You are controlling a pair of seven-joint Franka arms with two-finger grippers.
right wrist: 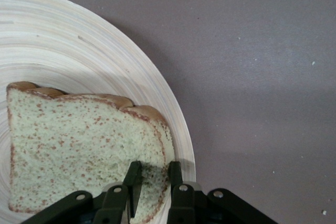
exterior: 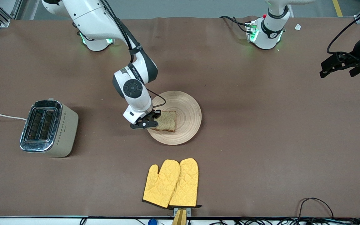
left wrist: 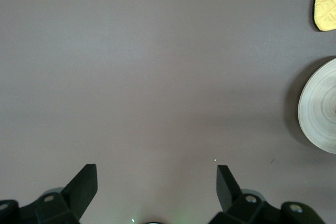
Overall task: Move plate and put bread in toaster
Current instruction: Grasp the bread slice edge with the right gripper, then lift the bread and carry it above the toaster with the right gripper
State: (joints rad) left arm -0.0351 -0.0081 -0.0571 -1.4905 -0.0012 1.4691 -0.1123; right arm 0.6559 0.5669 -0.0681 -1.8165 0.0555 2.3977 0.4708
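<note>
Toaster (exterior: 47, 128) stands toward the right arm's end of the table, both slots up. Right gripper (exterior: 153, 120) is at the plate (exterior: 187, 104), its fingers (right wrist: 134, 182) narrowed onto the crust edge of the bread (exterior: 167, 121), which lies flat on the plate; a firm hold cannot be confirmed. Mitts (exterior: 171, 183) lie nearer the camera than the plate. Left gripper (left wrist: 156, 184) waits over bare table at the left arm's end, fingers wide.

Risks, as judged: a thin bite near 1 corner may tear the soft slice or let it pivot and droop on lifting; a drooping slice could catch the chrome slot rim; the fingertip may drag the plate. No brand or label can be read; writing on the right arm is illegible.
</note>
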